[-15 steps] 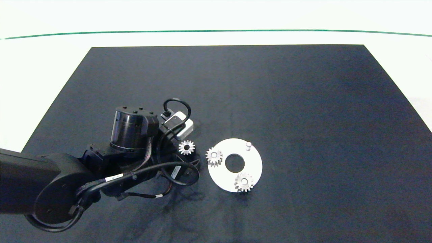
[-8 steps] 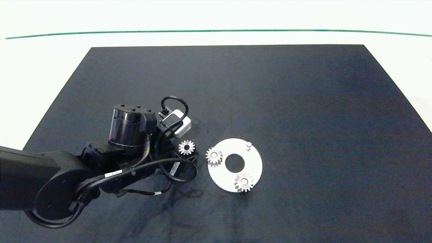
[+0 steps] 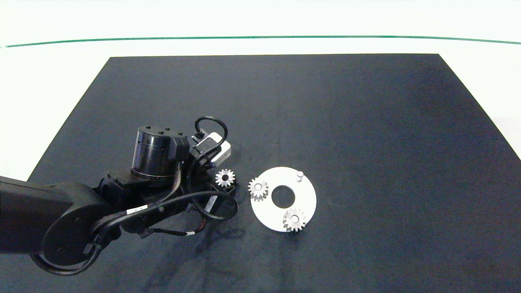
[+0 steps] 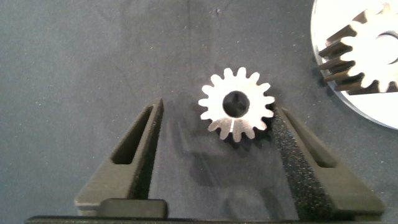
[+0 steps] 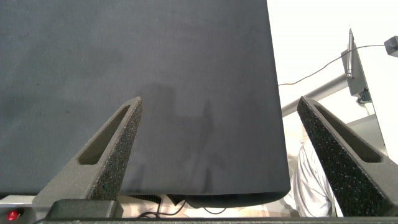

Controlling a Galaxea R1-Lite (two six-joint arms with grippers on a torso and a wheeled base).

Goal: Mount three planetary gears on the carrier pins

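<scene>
Left claw (image 4: 214, 118) spread wide around loose gear (image 4: 237, 111) — barely shifted since before, right claw (image 5: 221, 109) apart.

Gears: three planetary gears in all, small silvery spur gears. One loose gear (image 3: 225, 178) lies on the black mat (image 3: 366, 122), at 9 o'clock from the disc and just off its rim. A second gear (image 3: 258, 189) sits at the disc's 9 o'clock edge, overhanging the rim. A third gear (image 3: 294, 219) sits at about 5 o'clock on the disc.

Discs: one flat white disc (image 3: 305, 195), with one large centre hole.

Carrier pins: one bare pin (image 3: 300, 175) visible, at about 1 o'clock on the disc. The other pins cannot be counted under the seated gears.

Mats: one.
</scene>
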